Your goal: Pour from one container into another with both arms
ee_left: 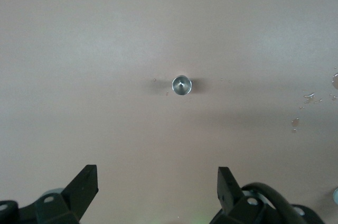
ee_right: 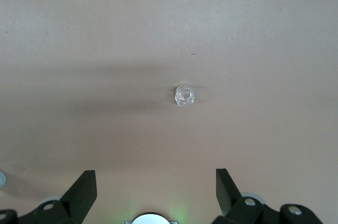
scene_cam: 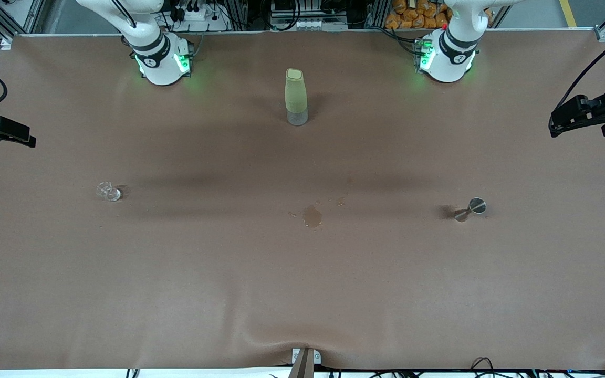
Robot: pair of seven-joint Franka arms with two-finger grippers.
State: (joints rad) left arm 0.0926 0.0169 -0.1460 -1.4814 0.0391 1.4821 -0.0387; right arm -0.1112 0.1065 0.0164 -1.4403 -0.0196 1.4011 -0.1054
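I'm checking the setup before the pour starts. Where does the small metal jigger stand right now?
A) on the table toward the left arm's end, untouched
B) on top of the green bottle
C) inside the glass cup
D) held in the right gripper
A: the jigger stands alone on the table toward the left arm's end, below the open left gripper.

My table cover [scene_cam: 176, 294] is plain brown, w/ a darker wet stain [scene_cam: 312, 216] mid-table. Glass cup [scene_cam: 108, 191] is clear, colourless. Jigger [scene_cam: 470, 208] is shiny silver. Bottle [scene_cam: 296, 97] is pale green w/ clear base. My arms are white, green lights at bases; my fingers [ee_left: 84, 187] are black.
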